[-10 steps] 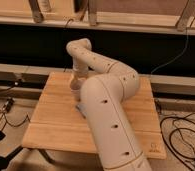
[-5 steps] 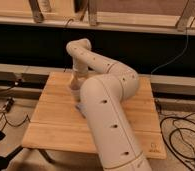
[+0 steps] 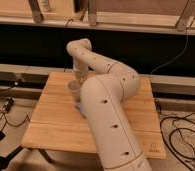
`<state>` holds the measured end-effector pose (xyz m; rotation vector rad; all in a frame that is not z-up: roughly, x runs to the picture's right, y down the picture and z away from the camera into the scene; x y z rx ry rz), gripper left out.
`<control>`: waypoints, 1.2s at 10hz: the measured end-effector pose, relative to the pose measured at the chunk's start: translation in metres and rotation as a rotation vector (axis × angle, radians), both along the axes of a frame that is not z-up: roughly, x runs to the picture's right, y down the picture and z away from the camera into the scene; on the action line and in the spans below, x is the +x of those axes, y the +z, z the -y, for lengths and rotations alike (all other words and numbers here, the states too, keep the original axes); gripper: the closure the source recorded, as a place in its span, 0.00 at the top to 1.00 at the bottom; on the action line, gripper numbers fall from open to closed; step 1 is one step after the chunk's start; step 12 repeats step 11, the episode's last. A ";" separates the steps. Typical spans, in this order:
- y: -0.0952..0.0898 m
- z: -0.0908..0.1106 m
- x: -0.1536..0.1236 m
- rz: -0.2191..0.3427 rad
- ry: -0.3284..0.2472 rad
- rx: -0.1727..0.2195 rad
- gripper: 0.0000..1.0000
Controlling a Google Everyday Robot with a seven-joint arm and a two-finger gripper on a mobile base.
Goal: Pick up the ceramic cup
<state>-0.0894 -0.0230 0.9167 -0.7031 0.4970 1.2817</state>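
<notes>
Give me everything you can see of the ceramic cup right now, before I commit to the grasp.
The ceramic cup is small, plain and pale, with a round open rim facing up, so it stands upright. No handle shows. It sits on the wooden table, toward the far left part, directly below the gripper, which hangs just above its rim at the end of the white arm. The arm hides the cup's right side. Whether the gripper touches it cannot be told.

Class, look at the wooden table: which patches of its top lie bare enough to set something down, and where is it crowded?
The wooden table shows bare wood along its left side and front left, and a strip right of the arm. It is crowded near the back centre, where the gripper hangs over the ceramic cup. The arm hides the middle.
</notes>
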 end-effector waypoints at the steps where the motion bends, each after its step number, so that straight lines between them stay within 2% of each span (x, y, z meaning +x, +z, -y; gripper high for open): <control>1: -0.002 0.002 -0.001 0.002 0.003 0.003 0.02; 4: -0.015 0.025 -0.009 0.022 0.025 0.044 0.00; 6: -0.029 0.048 -0.009 0.031 0.034 0.094 0.00; 9: -0.059 0.088 0.004 0.021 0.074 0.192 0.00; 10: -0.062 0.093 0.009 0.015 0.084 0.204 0.00; 12: -0.062 0.092 0.009 0.015 0.083 0.202 0.00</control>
